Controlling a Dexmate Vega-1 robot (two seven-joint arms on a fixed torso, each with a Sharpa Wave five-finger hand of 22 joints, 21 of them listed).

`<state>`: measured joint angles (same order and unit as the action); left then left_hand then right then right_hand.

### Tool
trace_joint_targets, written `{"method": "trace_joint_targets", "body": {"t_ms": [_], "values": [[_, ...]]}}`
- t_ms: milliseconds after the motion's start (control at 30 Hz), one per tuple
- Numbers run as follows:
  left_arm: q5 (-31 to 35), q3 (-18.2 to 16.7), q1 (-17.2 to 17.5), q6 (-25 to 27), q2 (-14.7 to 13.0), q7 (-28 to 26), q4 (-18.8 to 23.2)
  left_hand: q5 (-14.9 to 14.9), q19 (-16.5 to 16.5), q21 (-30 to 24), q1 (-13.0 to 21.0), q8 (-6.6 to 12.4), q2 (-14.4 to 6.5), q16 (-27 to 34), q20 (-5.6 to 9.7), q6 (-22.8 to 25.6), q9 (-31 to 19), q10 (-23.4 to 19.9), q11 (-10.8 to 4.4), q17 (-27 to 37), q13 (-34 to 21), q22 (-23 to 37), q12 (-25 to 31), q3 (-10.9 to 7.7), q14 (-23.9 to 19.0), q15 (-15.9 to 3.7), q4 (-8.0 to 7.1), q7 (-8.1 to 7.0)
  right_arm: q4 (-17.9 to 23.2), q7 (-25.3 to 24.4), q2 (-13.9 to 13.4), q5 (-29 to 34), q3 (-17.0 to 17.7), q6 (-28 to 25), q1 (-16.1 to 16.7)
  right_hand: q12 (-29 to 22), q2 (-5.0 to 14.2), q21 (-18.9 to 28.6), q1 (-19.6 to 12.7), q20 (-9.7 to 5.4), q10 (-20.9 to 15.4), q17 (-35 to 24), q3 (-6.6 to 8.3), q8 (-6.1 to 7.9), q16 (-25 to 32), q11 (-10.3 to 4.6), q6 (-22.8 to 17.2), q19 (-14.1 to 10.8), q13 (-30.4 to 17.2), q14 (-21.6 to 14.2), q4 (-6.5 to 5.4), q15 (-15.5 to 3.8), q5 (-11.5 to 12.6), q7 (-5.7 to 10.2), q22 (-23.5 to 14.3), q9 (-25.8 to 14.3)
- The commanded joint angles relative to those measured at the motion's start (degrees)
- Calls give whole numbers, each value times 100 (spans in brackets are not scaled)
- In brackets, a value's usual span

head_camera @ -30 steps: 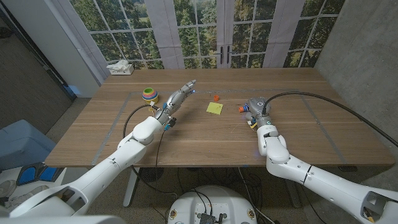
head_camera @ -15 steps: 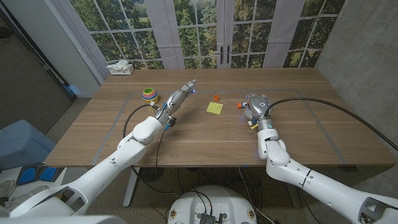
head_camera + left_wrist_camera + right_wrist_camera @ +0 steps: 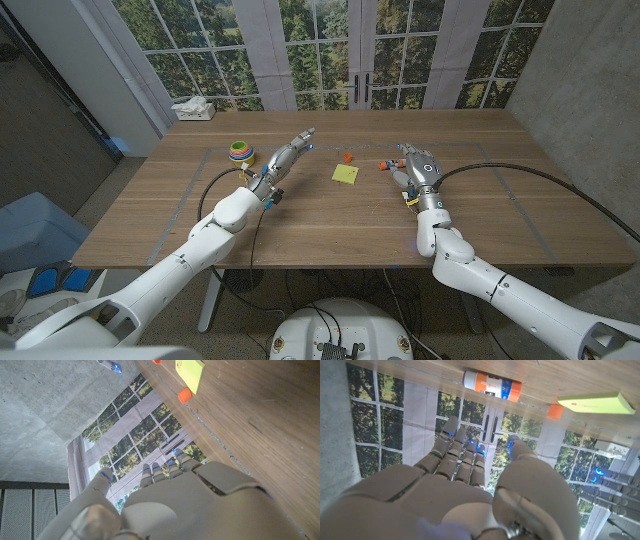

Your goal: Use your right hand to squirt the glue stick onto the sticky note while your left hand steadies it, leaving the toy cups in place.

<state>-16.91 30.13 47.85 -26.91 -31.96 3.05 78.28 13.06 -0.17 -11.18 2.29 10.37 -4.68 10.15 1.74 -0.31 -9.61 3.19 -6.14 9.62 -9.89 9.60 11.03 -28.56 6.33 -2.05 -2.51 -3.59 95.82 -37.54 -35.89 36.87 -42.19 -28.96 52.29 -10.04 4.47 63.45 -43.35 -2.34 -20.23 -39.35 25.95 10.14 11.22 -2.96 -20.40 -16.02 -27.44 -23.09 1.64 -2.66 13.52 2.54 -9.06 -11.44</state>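
Note:
A yellow sticky note (image 3: pixel 345 174) lies mid-table, with a small orange cap (image 3: pixel 346 157) just beyond it. The glue stick (image 3: pixel 386 165), white with an orange label, lies on its side right of the note, clear in the right wrist view (image 3: pixel 492 386). My right hand (image 3: pixel 416 169) hovers just right of the stick with fingers stretched out, holding nothing. My left hand (image 3: pixel 284 158) is left of the note, fingers straight and pointing toward the far side, not touching it. The stacked rainbow toy cups (image 3: pixel 240 151) stand further left. The left wrist view shows the note (image 3: pixel 190 372) and cap (image 3: pixel 184 394).
A tissue box (image 3: pixel 193 108) sits at the table's far left corner. A black cable (image 3: pixel 520 170) arcs over the table's right side to my right arm. Glass doors stand behind the far edge.
My right hand has moved up and away from me and spread its fingers, uncovering the glue stick beside it. The left hand, note and cups have not moved.

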Motion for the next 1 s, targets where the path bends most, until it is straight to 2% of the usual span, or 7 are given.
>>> {"method": "trace_joint_targets", "body": {"t_ms": [33, 300, 367, 500, 633, 800, 1000], "values": [[-14, -6, -30, 28, -7, 12, -22, 15, -6, 36, 75, -14, -344, -14, 931, 10, -3, -11, -18, 11, -8, 9, -23, -39, 20, -587, 5, -52, -100, -308, -74, -1110, 523, 1422, 180, 12, 49, -143, 188, -424, 148, 76, 11, 4, -35, -20, 107, 116, 76, 176, -56, -448, -56, -110, -12, 7], [-37, -17, -35, 42, -20, 23, -32, 12, -20, 42, 74, -20, -344, -15, 883, -11, -3, 0, -22, 11, -8, 9, -27, -52, 31, -585, 9, -62, -130, -262, -54, -1762, 815, 2306, 301, -2, 202, -428, 624, -391, 406, 259, -47, 22, -39, 16, 301, 236, 284, 520, -216, -374, -163, -232, -15, 46], [-29, -21, -38, 35, -21, 14, -41, 10, -13, 39, 75, -23, -342, -15, 801, -26, -3, 14, -24, 11, -8, 9, -33, -61, 36, -605, 13, -77, -136, -313, -35, -1834, 868, 2501, 330, -10, 237, -486, 734, -331, 439, 302, -66, 33, -23, 72, 311, 243, 333, 544, -260, -305, -194, -277, -15, 53], [-35, -23, -53, 25, -28, 33, -60, 8, -18, 41, 75, -32, -341, -19, 796, -57, -3, 33, -45, 11, -8, 9, -39, -71, 51, -623, 17, -77, -127, -165, -54, -2172, 1007, 3011, 394, -24, 272, -603, 967, -269, 474, 367, -134, 45, -21, 106, 325, 306, 411, 646, -369, -261, -257, -295, -14, 61], [-55, -29, -56, 31, -40, 54, -60, 7, -52, 54, 74, -39, -341, -21, 816, -88, -2, 53, -57, 11, -8, 10, -45, -78, 61, -625, 18, -76, -158, 118, -22, -2710, 1194, 3551, 475, -18, 324, -778, 1321, -239, 597, 462, -244, 39, -11, 144, 394, 396, 524, 776, -545, -213, -333, -318, -15, 69], [-89, -52, -32, 20, -59, 61, -48, 6, -85, 64, 71, -49, -345, -26, 787, -134, -2, 91, -59, 12, -8, 10, -56, -89, 85, -619, 18, -94, -258, 627, -4, -3368, 1379, 4171, 533, -24, 405, -1108, 1808, -235, 784, 617, -377, 36, -51, 151, 510, 693, 695, 1138, -787, -222, -337, -300, -17, 82], [-176, -99, 33, -27, -72, 68, -37, 6, -123, 71, 67, -58, -357, -36, 781, -206, -2, 169, -74, 13, -9, 11, -75, -107, 139, -624, 14, -115, -429, 1229, 53, -3988, 1516, 4750, 551, -23, 452, -1310, 2035, -288, 903, 713, -416, 22, -59, 112, 615, 868, 792, 1332, -894, -271, -306, -219, -16, 90]]}}
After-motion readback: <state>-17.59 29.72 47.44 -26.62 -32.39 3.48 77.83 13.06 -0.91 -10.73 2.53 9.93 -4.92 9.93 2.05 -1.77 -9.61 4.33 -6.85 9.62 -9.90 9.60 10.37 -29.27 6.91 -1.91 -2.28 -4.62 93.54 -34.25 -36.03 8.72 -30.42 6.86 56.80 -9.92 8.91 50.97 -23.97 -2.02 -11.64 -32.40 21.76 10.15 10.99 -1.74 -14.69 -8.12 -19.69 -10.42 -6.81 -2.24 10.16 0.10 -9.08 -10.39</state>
